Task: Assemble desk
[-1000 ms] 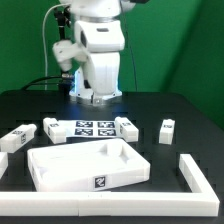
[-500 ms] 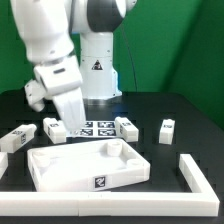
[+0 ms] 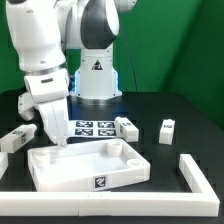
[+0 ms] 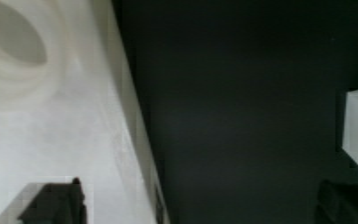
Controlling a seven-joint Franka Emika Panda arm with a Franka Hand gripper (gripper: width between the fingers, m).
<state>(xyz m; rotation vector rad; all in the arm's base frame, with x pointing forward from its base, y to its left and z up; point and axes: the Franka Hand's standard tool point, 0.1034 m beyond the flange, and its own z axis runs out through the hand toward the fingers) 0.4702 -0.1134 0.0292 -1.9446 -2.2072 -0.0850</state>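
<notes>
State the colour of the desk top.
The desk top is white, with a black-and-white tag on its front wall; best seen in the exterior view.

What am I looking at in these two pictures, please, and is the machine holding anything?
The big white machine is a robot arm with a two-finger gripper. One picture comes from a camera standing off the arm. The other comes from a camera on its wrist, looking down past the dark fingers. On the black table lie the desk top and small white legs with tags. The flat tagged strip is the marker board, and a white border rail edges the area. The gripper hangs open by the desk top's rim, holding nothing.
</notes>
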